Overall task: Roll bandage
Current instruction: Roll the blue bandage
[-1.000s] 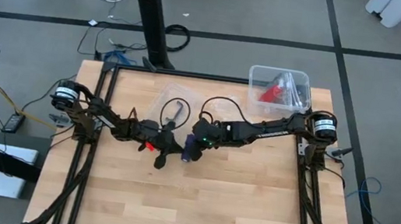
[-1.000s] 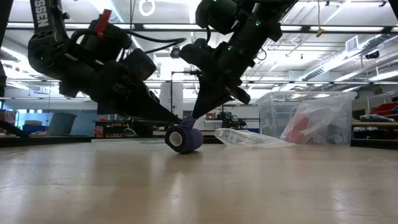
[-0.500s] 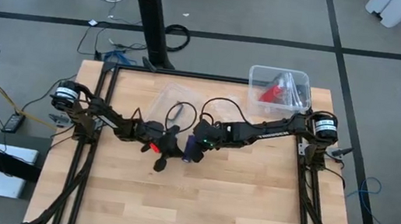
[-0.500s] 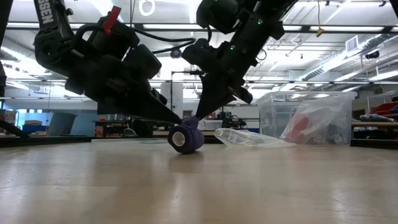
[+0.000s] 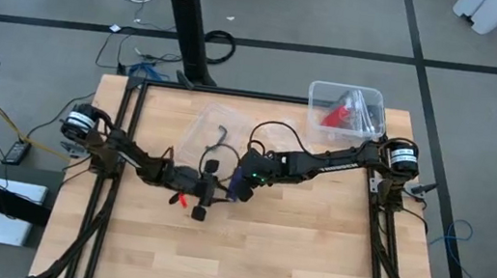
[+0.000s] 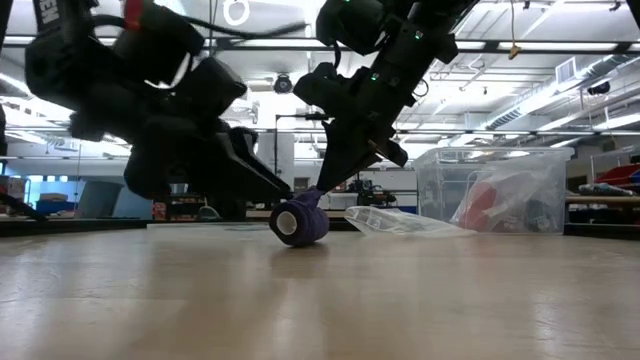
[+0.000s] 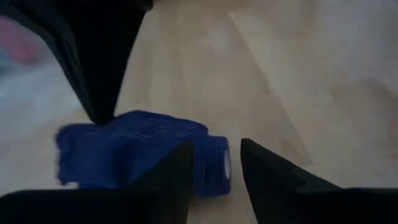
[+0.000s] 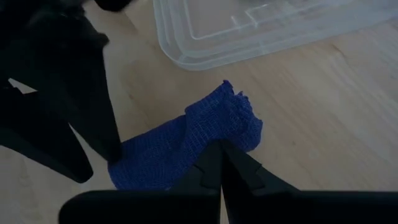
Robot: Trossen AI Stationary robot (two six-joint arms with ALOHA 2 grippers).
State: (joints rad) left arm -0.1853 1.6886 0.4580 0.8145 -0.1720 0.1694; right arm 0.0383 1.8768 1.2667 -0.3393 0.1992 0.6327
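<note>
No legible text or labels.

Bright ceiling lights, blurred left wrist view

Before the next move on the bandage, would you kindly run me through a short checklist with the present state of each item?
1. The bandage is mostly rolled up, with one end held up off the table: ok.
2. The right gripper is shut, its tip holding the roll's loose end: ok.
3. The left gripper is open with the roll's end in front of its fingers: ok.
4. Whether the left fingers touch the roll: cannot tell.
5. The clear plastic bag lies behind the roll, apart from it: ok.
6. The clear bin with the red item sits at the far corner, away from both arms: ok.
</note>
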